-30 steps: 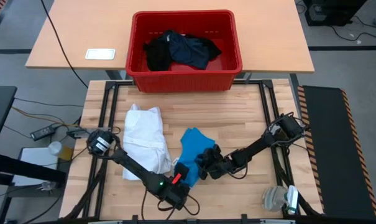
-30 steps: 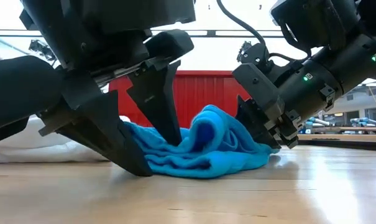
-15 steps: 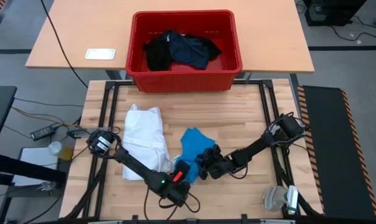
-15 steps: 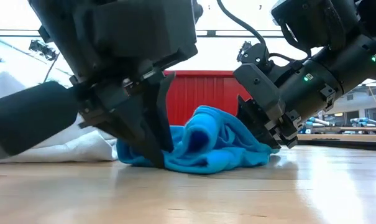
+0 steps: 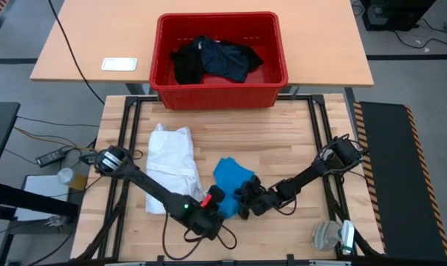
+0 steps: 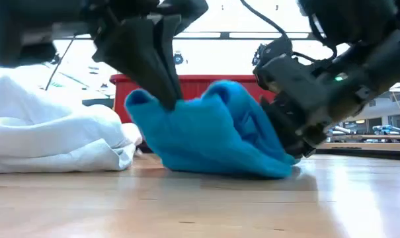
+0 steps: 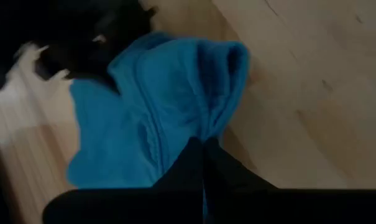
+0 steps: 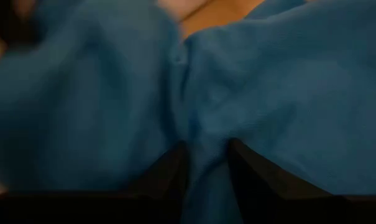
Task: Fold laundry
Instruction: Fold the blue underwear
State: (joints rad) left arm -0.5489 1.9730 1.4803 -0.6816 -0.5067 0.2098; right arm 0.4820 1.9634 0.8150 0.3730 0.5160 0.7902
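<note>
Over at nine o'clock on the pale wooden bench (image 5: 282,159) lies the crumpled white cotton shirt (image 5: 171,166), parked and out of play. Move towards centre and here is the action: the left claw (image 5: 214,199) has its fingers pinched together on the near-left edge of the small bright blue cloth piece (image 5: 232,181), lifting that edge clear of the wood — the low view shows the fabric tented up under the dark fingers. Just to its right, around four o'clock of the blue piece, the right claw (image 5: 247,205) is part open at the same cloth, with blue between its two parted fingers in its own wrist view.

So both claws share one garment, close together, and that looks like the start of a fold. To do it well, I'd say close the right claw on the cloth and spread the two grips apart first so the edge pulls taut, then carry it level towards twelve o'clock and lay it down flat — bunched cloth folds crooked. Keep it clear of the shirt alongside.

Far up at twelve o'clock, the red plastic crate (image 5: 270,72) holds the black garments (image 5: 216,58), waiting.
</note>
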